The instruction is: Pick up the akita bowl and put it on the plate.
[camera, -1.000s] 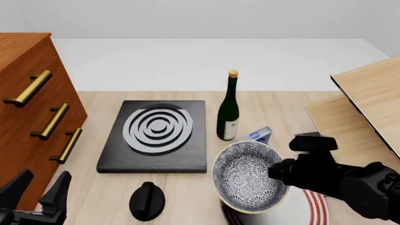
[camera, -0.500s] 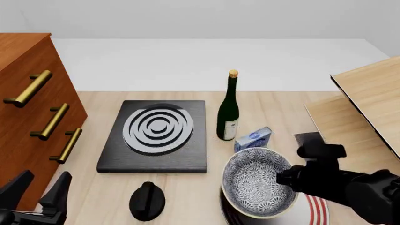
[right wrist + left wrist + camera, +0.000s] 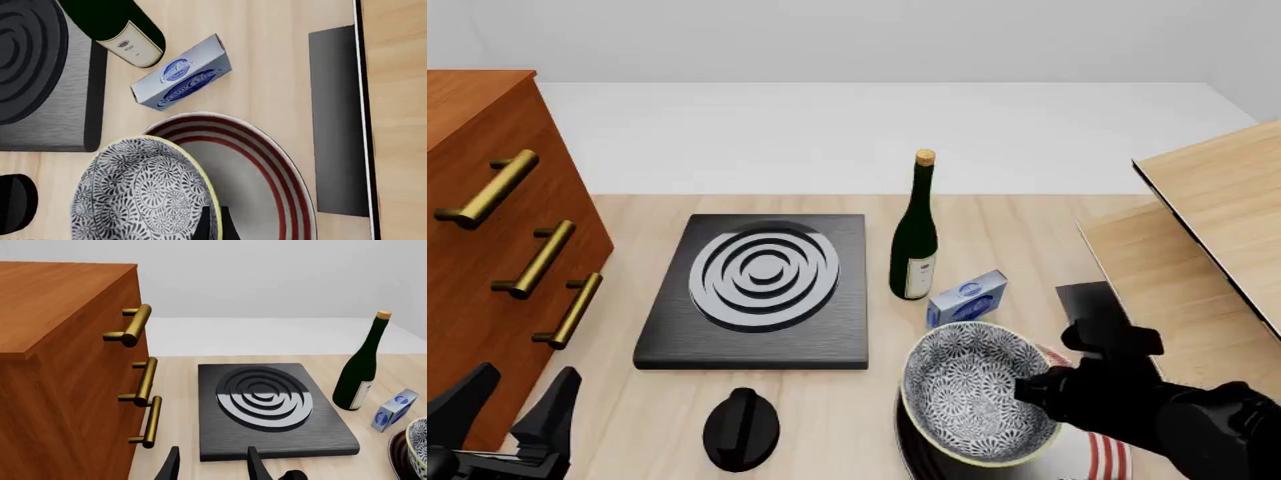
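The akita bowl [image 3: 977, 388], blue-and-white patterned inside with a pale rim, is tilted over the left part of the plate [image 3: 1105, 447]. My right gripper [image 3: 1036, 386] is shut on the bowl's right rim. In the right wrist view the bowl [image 3: 137, 192] covers the left edge of the red-ringed white plate [image 3: 263, 165], and the right gripper [image 3: 211, 226] pinches the rim. Whether the bowl touches the plate I cannot tell. My left gripper [image 3: 515, 412] stands open low at the front left, holding nothing. Its fingers [image 3: 256, 467] show in the left wrist view, as does a sliver of the bowl [image 3: 417, 440].
A black square stove [image 3: 761, 288] with white rings lies mid-table. Behind the bowl stand a dark wine bottle [image 3: 916, 240] and a small blue box [image 3: 968, 297]. A black knob-like object [image 3: 741, 428] sits front centre. A wooden drawer cabinet [image 3: 487, 220] is at left, wooden panels [image 3: 1214, 230] at right.
My right gripper carried the bowl to the right and down, closer over the plate. The left gripper has stayed where it was.
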`<act>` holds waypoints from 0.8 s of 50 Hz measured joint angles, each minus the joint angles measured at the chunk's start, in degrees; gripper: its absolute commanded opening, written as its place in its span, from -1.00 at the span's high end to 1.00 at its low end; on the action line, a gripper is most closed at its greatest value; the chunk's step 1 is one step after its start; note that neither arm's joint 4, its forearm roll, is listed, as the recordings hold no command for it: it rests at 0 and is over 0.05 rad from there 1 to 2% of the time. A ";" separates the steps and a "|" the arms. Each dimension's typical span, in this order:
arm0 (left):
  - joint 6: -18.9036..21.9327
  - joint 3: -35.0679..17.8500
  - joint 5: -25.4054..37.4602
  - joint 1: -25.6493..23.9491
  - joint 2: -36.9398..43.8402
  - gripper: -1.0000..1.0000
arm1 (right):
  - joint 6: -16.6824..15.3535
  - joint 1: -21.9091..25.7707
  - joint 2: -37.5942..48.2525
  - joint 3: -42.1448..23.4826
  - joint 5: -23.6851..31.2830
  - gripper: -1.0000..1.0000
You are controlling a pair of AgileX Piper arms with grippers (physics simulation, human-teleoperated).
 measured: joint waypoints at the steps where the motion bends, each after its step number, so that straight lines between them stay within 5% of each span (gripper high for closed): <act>1: 0.00 0.00 0.00 -0.01 0.00 -1.00 | -0.08 0.15 0.06 0.17 -0.07 -1.00; 40: -0.10 -0.01 1.36 -0.35 -1.26 -1.00 | -6.02 -1.20 -7.76 -8.48 13.60 -1.00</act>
